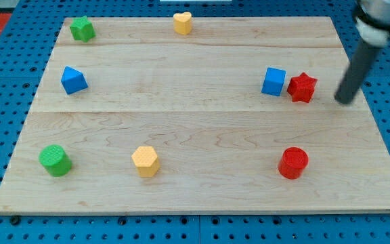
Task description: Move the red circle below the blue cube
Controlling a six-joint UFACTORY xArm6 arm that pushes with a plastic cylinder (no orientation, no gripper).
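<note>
The red circle [293, 163] lies near the view's bottom right of the wooden board [202, 122]. The blue cube [273, 81] sits above it at the view's right, touching or nearly touching a red star [302, 87] on its right side. My tip [344, 102] is moving low over the board to the right of the red star, apart from it, and well above and to the right of the red circle.
A blue triangular block [73, 80] sits at the left. A green star [82, 28] is at the top left and a yellow heart [182, 22] at the top middle. A green circle [55, 160] and a yellow hexagon [145, 161] lie near the bottom left.
</note>
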